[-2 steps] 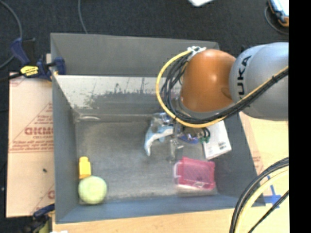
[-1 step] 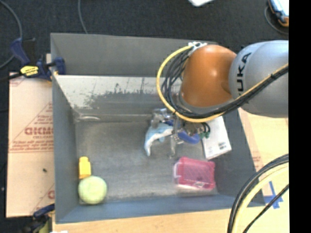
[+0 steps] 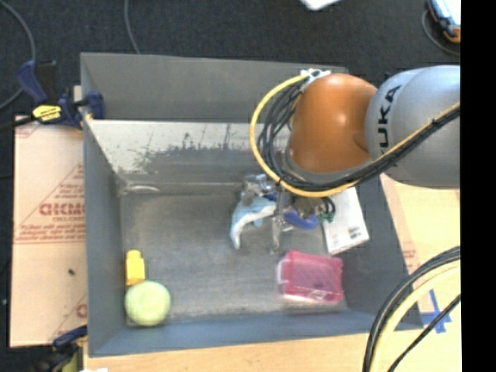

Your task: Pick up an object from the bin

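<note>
The tool (image 3: 271, 217) sits low near the middle of the bin (image 3: 194, 142), right over a pale blue curved piece (image 3: 245, 222). Honestly can't tell how far open it is or whether it has hold of anything, since the orange cover (image 3: 329, 122) hides most of it.

Likely trouble: that piece looks thin and bent, so it could slip out or just get shoved aside. The white tag (image 3: 346, 225) lies just beside it toward the right wall and might snag. The pink box (image 3: 311, 279) by the near edge is close too. The yellow block (image 3: 135, 266) and green ball (image 3: 148, 302) sit in the near-left corner, well apart.
</note>
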Motion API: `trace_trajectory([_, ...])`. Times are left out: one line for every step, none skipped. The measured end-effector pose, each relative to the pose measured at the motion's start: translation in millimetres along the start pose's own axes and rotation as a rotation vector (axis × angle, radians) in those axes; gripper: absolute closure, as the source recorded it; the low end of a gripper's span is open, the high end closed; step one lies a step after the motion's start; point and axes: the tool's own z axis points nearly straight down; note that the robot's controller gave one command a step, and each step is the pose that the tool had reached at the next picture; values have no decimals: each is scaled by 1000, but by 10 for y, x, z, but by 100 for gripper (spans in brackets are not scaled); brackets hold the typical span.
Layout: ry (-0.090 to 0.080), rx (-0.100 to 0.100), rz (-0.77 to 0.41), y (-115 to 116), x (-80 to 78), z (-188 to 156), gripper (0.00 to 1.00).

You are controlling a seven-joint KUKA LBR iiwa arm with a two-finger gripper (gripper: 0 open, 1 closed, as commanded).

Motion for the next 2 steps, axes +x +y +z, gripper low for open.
trace_trajectory([-1, 0, -74, -15, -364, 544, 0])
trace_trajectory([-2, 1, -171, -112, -243, 475, 0])
